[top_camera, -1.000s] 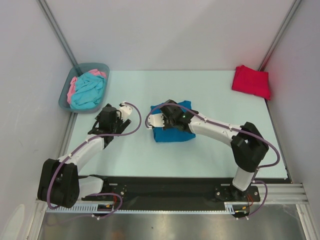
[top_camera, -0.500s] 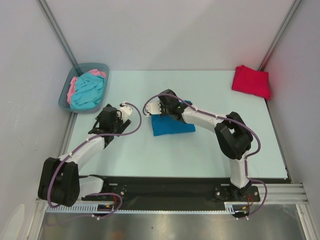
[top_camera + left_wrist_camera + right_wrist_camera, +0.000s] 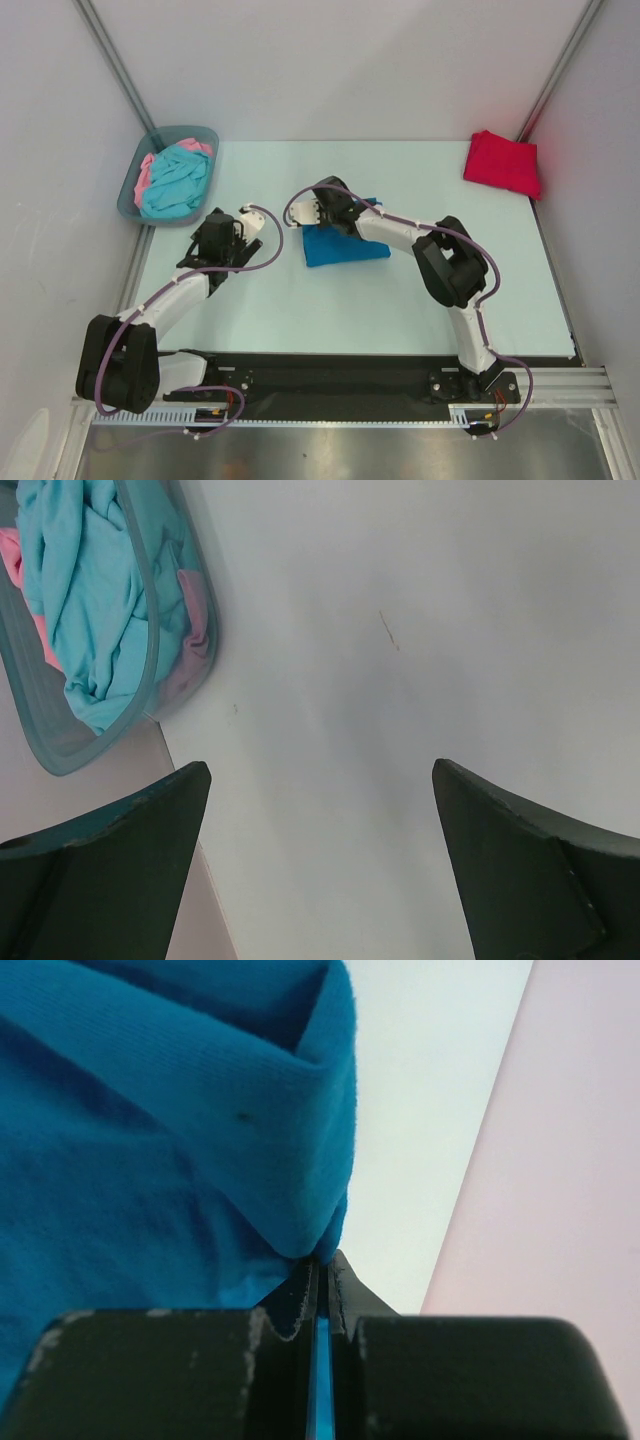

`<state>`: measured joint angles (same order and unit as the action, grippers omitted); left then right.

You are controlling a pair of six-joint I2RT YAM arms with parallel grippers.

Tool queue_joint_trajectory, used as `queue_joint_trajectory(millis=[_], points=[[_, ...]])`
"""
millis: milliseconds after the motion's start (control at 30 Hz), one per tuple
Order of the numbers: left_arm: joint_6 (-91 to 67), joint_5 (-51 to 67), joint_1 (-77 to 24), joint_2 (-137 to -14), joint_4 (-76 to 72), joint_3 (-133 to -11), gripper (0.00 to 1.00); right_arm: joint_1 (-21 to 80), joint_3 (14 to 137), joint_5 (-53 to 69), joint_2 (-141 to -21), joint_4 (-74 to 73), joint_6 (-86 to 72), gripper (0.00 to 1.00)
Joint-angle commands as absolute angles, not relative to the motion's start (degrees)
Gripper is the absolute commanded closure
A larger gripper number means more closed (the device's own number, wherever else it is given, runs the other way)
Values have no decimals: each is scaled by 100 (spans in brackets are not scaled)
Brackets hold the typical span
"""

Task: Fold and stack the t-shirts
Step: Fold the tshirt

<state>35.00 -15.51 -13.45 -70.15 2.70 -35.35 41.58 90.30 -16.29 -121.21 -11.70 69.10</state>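
At the far-left corner of the tabletop (image 3: 300,300), the grey-blue bin (image 3: 127,203) holds a crumpled turquoise t-shirt (image 3: 180,182) and a pink t-shirt (image 3: 146,172). They lie at about 11 o'clock from the left tool (image 3: 218,232), which is released, its fingers spread wide over bare tabletop. Near the centre, the right tool (image 3: 322,210) is clenched on a fold of the blue t-shirt (image 3: 345,248); the wrist view shows the cloth edge pinched between the closed fingers. The rest of that shirt lies flat at about 5 o'clock from the tool. The red t-shirt (image 3: 503,163) lies folded at the far-right corner, well apart from both tools. A second ago the right tool sat over the middle of the blue t-shirt; now it stands off toward 11 o'clock and most of the shirt shows uncovered. The left tool, bin and red t-shirt are unchanged. The blue t-shirt's long axis runs roughly 9 to 3 o'clock, its gripped far edge drawn toward 11.
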Motion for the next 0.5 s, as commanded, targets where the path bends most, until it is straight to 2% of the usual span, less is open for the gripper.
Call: queue_joint_trajectory(millis=[0,467], points=[[3516,-1582,-1310,-6996,132,-3595,0,4061,9316,-1758,-12129,-941,6952,100],[3507,-1582,-1310,-7022,149,-3612,0,3876,9703,-1810,-12524,-879,6979,100]])
